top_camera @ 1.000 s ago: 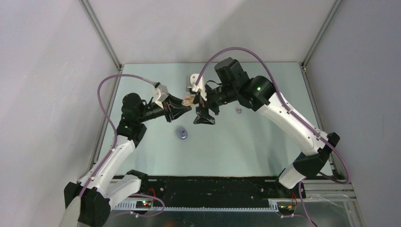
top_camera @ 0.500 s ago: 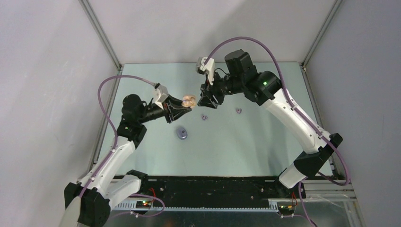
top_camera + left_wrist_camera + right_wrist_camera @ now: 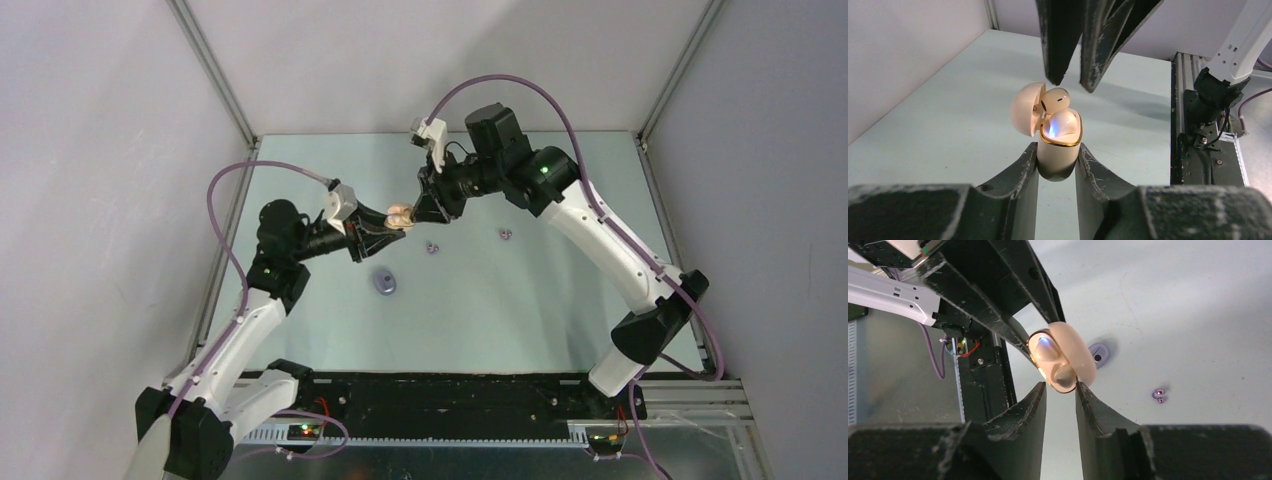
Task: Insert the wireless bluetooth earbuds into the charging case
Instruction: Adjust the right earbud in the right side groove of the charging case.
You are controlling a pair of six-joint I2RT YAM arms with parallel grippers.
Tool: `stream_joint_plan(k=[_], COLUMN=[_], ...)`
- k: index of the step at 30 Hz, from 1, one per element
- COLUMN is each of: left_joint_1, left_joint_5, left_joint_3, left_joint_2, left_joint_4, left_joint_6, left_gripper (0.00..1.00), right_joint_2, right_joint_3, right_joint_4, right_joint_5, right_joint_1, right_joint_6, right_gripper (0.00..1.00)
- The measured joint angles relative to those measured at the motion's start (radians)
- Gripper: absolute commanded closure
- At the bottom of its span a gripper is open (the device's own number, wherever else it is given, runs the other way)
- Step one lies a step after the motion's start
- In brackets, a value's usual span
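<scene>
Two cream earbuds (image 3: 1064,125) sit in the open cream case (image 3: 1058,152), one poking up by the lid. Left gripper (image 3: 1057,156) clamps the case's base. Right gripper (image 3: 1070,80) hangs just above the case, jaws narrowly apart, empty. A purple earbud (image 3: 432,247) lies on the table (image 3: 560,320) near the case.

A pale green table (image 3: 520,310) sits between grey walls (image 3: 90,150).

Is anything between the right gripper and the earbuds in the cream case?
Nothing visible. The cream case has its lid swung aside, the cream earbuds sit exposed, and the right gripper hangs just above them, fingers slightly apart, only air between.
</scene>
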Motion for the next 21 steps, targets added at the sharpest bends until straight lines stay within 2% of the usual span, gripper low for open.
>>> stream_joint_plan(k=[10, 15, 21], left_joint_1=[0.000, 0.000, 0.000], left_joint_5=[0.016, 0.018, 0.018], left_joint_3=[0.000, 0.000, 0.000], left_joint_2=[-0.002, -0.002, -0.002], left_joint_4=[-0.011, -0.015, -0.015], left_joint_6=[0.008, 0.018, 0.025], left_gripper=[1.00, 1.00, 1.00], right_joint_2=[0.041, 0.043, 0.047], right_joint_3=[0.022, 0.028, 0.029], right_joint_4=[0.012, 0.016, 0.012], right_joint_5=[-0.037, -0.055, -0.067], right_joint_1=[-0.005, -0.005, -0.005], right_joint_6=[0.048, 0.051, 0.028], right_gripper=[0.69, 0.77, 0.76])
